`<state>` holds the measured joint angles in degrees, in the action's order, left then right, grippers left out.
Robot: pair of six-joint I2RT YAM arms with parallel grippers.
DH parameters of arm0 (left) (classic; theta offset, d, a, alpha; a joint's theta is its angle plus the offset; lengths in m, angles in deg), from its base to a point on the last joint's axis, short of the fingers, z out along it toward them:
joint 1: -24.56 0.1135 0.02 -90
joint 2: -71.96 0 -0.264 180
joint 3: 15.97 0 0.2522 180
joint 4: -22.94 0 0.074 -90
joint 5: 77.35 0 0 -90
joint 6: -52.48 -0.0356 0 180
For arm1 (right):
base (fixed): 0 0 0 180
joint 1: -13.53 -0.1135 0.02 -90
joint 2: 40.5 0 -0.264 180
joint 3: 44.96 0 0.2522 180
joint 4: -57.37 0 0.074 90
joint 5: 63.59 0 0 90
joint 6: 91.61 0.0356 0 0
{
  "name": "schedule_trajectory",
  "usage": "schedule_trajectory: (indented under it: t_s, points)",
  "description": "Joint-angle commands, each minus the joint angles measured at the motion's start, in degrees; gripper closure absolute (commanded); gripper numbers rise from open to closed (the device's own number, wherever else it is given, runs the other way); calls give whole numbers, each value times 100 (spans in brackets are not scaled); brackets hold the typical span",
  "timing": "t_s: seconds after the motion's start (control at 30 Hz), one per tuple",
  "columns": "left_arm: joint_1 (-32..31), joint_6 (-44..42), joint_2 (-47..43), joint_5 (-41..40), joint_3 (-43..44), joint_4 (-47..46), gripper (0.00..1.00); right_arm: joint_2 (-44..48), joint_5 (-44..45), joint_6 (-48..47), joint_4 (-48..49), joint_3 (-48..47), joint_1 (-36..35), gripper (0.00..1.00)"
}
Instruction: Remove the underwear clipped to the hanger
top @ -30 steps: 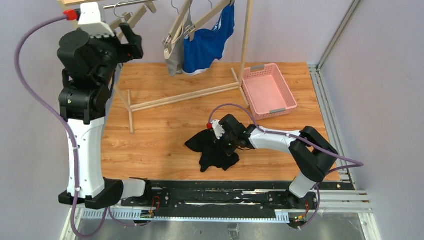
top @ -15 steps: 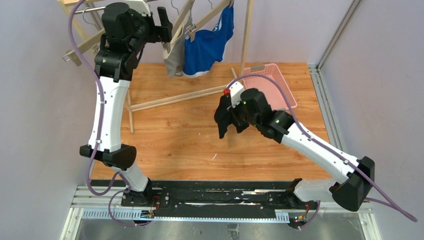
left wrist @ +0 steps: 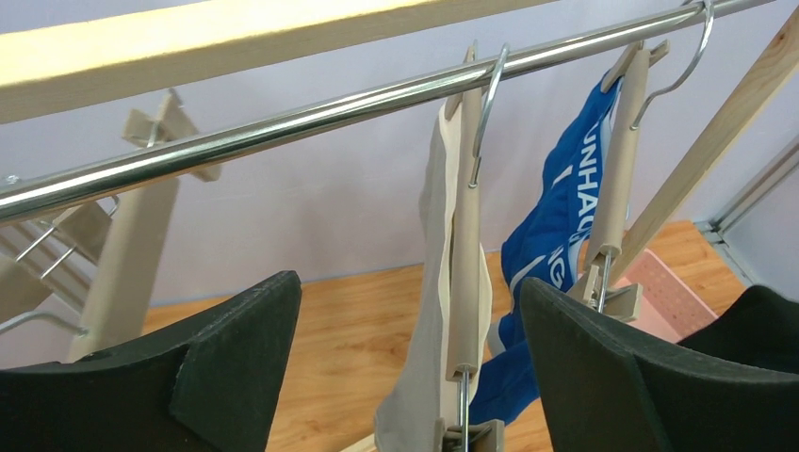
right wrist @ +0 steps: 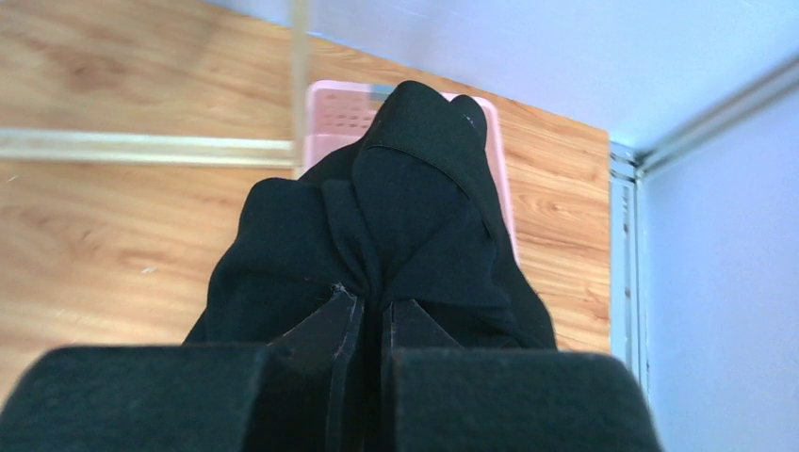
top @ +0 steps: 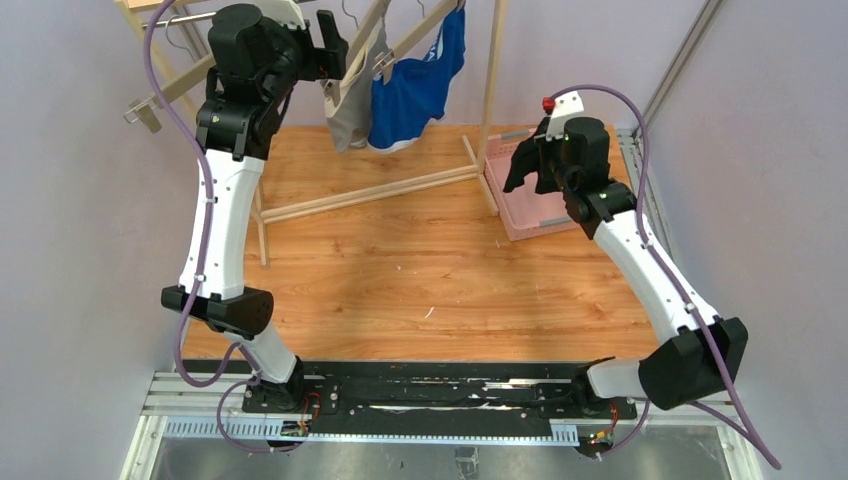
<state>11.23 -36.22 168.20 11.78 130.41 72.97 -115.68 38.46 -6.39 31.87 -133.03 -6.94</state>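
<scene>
1. Jaws of the right gripper (right wrist: 363, 311) pinch the black shorts (right wrist: 415, 217), bunched above the pink basket (top: 530, 228).
2. The left gripper (left wrist: 405, 330) gapes open near the steel rail (left wrist: 283, 127).
3. On it, the grey shorts (left wrist: 432, 235) and blue shorts (left wrist: 537, 254) hang clipped to hangers (left wrist: 464, 282).

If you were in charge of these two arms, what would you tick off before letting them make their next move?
1. Right pincer shut on the black underwear: ok.
2. Black underwear above the pink basket: ok, the basket shows just beyond it.
3. Left pincer open: ok.
4. Grey underwear lined up with the left pincer's opening: ok in the wrist view; how far off, cannot tell.
5. Grey underwear's clip reachable: cannot tell, it is cut off at the picture's edge.
6. Blue underwear apart, on its own hanger: ok.
</scene>
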Motion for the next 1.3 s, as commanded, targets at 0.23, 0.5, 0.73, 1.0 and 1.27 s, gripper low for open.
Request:
schedule_trajectory:
  t_s: [0.23,0.5,0.73,1.0,1.27]
  points:
    - [-21,99,313,339,-179,-305,22,-665,-583,232,485,378,493,100]
    - [-20,108,387,409,-207,-346,43,-1115,-951,369,568,665,596,99]
    - [-19,70,368,470,-297,-380,77,-1087,-1075,532,561,836,592,31]
    - [-20,150,328,564,-315,-550,100,-641,-1214,540,678,1103,596,28]
    - [-17,145,55,579,-332,-909,100,199,-1236,522,911,1433,591,26]
